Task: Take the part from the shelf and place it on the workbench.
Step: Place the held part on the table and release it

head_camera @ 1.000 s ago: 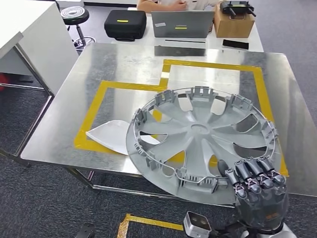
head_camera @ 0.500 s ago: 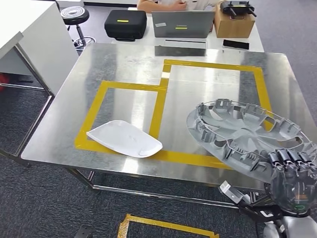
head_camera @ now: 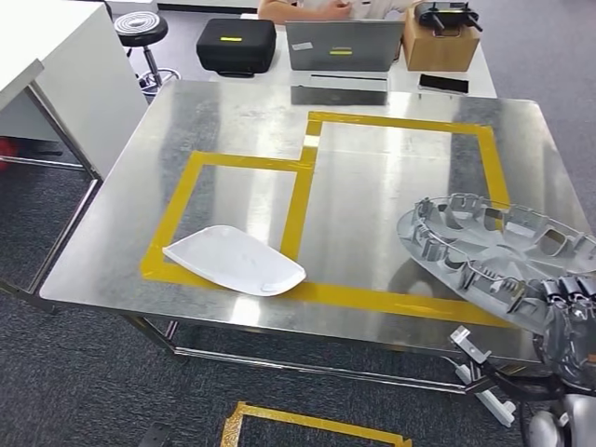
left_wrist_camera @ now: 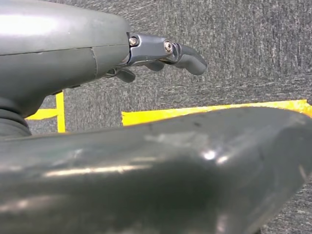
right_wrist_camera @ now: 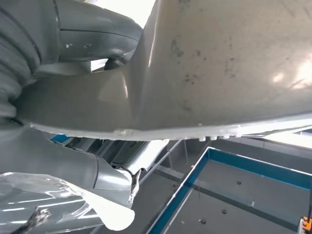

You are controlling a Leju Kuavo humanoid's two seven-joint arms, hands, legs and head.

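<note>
The hubcap [head_camera: 492,256] is at the right front corner of the workbench [head_camera: 351,186], held by its near rim in the right hand [head_camera: 573,321]. It lies close to flat, ribbed inner side up, tilted a little so the far left edge sits low over the steel top and the held edge is higher. It is round, so no long axis shows; from the head view it reads as a wide ellipse stretched left to right. Whether its low edge touches the top I cannot tell. Part of it overlies the yellow tape [head_camera: 394,300] of the right-hand outlined box.

The right hand's fingers [head_camera: 562,289] curl over the rim from the near side, clamped on the hubcap. In the right wrist view the hubcap's smooth grey outer face [right_wrist_camera: 228,63] runs across the frame, with the thumb [right_wrist_camera: 92,29] pressed against it.

The left hand [left_wrist_camera: 110,53] hangs over grey carpet crossed by yellow floor tape [left_wrist_camera: 206,112]; its fingers [left_wrist_camera: 184,53] are extended with nothing in them.

A white part [head_camera: 236,261] lies flat on the workbench, across the front tape of the left box, its long axis running left to right and its narrower end to the left. Beyond the workbench stand a laptop [head_camera: 345,45], a black case [head_camera: 236,45] and a cardboard box [head_camera: 440,45].
</note>
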